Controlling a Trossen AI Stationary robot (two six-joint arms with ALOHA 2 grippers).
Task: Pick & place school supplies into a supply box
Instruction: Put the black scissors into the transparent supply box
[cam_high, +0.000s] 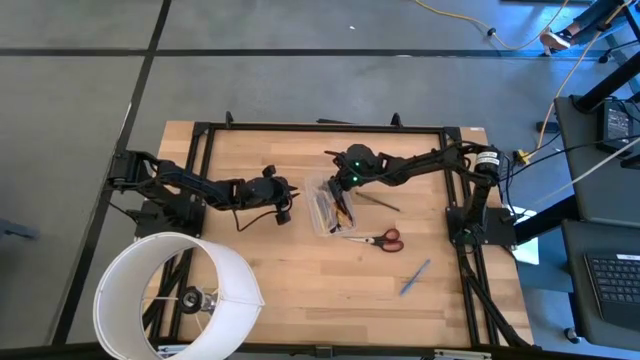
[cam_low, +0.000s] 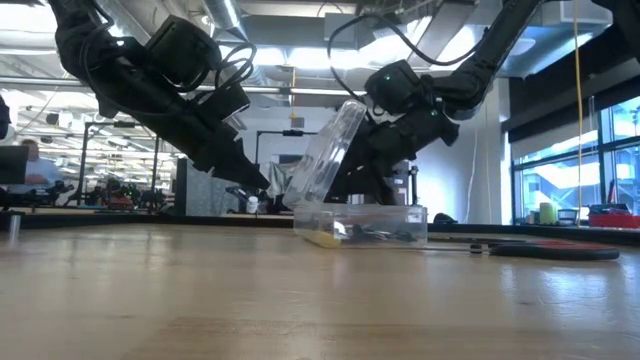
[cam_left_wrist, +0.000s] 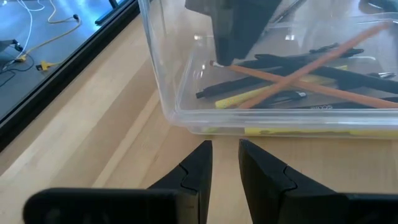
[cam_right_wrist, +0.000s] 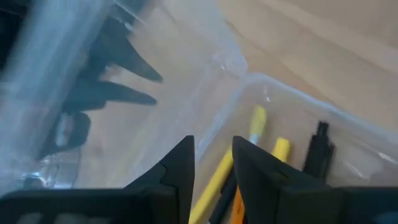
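At the near left corner of the wooden table, hanging partly over its edge, a large white round cylinder stands open-topped; it is the biggest item in the high view. The table is framed by a black rail.

Left arm: reaches in from the left edge. Left gripper sits low over the wood just beside the supply box, on its left side, not touching it. Jaws parted by a narrow gap, nothing between them.

Right arm: reaches in from the right rear corner. Right gripper is directly above the box's rear end, fingers pointing down into it. Jaws slightly apart, gripping nothing; yellow and black pens show under and past the fingertips.

Supply box: clear plastic, rectangular, near table centre, between the two grippers. Its lid stands tilted up, leaning toward the right arm's side. Inside the box: two crossed orange pencils, several black pens, yellow pens, all lying flat on the bottom.

Still on the table, outside the box:
- scissors with red handles, lying flat just right of the box, blades pointing toward it.
- a dark pen, lying on the wood just behind the scissors and near the box's right side.
- a blue pen, lying at a slant, well apart from the box toward the near right corner.
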